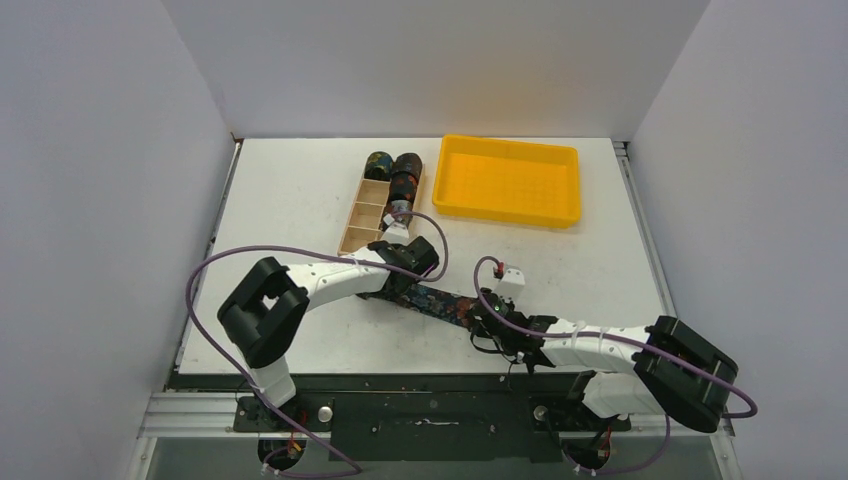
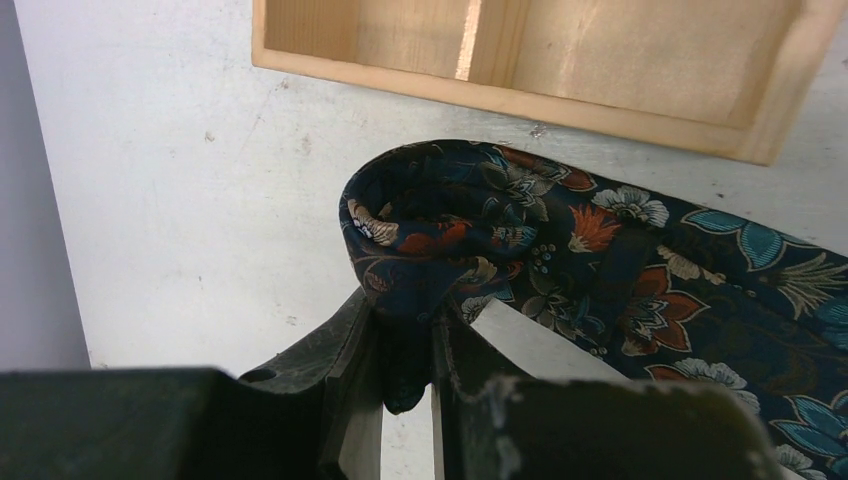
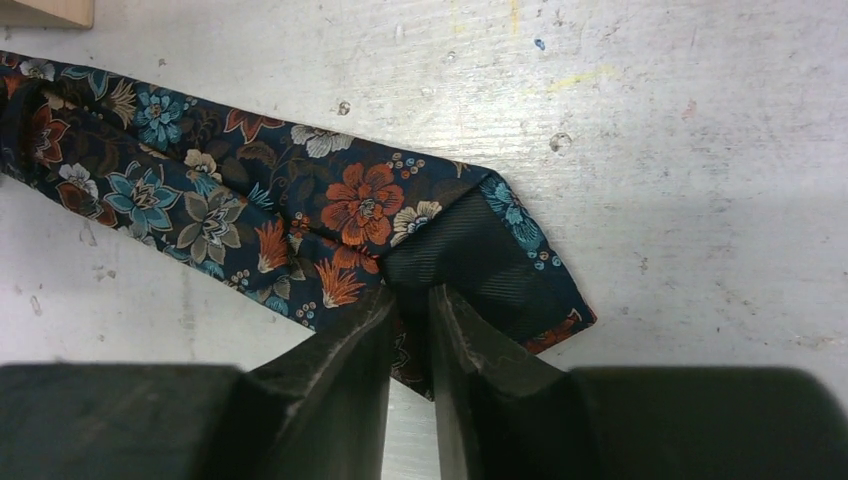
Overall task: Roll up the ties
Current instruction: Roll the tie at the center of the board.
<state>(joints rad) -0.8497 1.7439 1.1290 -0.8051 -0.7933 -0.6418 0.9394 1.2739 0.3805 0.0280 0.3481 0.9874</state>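
Dark floral tie [image 1: 440, 300], curled end pinched in left claw [image 2: 405, 335], wide end in opening right claw [image 3: 412, 305]

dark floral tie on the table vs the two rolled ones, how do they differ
The dark floral fabric tie lies stretched flat; the two rolled ties stand as cylinders at the far end of the light wooden box. The left gripper pinches one of the flat tie's ends and the right gripper is opening at the other; the rolled ties are untouched. Same dark print.

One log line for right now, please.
step: rolling tie | left gripper: shut on tie's curled end | right gripper: opening at its wide end | two rolled ties at wooden box's far end
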